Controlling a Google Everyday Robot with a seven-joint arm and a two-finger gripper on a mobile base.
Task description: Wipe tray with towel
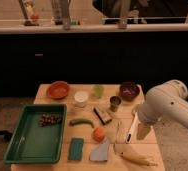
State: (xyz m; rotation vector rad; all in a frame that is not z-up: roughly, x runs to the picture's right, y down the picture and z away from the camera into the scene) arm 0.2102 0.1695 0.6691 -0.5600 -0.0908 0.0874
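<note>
Furthest left on the surface (152, 146) lies the green tray (27, 150), with a small dark cluster (49, 119) in its far right corner; the rest of its floor looks bare. Just right of the tray, at the near edge, is a teal sponge (76, 148). Next to the sponge is the grey towel (101, 151), apart from the tray and not yet picked up. The towel forms a rough wedge whose long axis runs from near to far, and its narrow tip points away, toward an orange (99, 133). A banana (134, 156) lies just right of it. Further right, the gripper (143, 131) hangs low over the right side of the surface, beside a white brush (132, 127); whether it is open or closed I cannot tell. So the towel lies to the left of the gripper and nearer to the front edge, with brush and banana close to the path. I judge the task is at its start: the coming move must bring the gripper left and forward, down onto the towel, and only then across to the tray.
</note>
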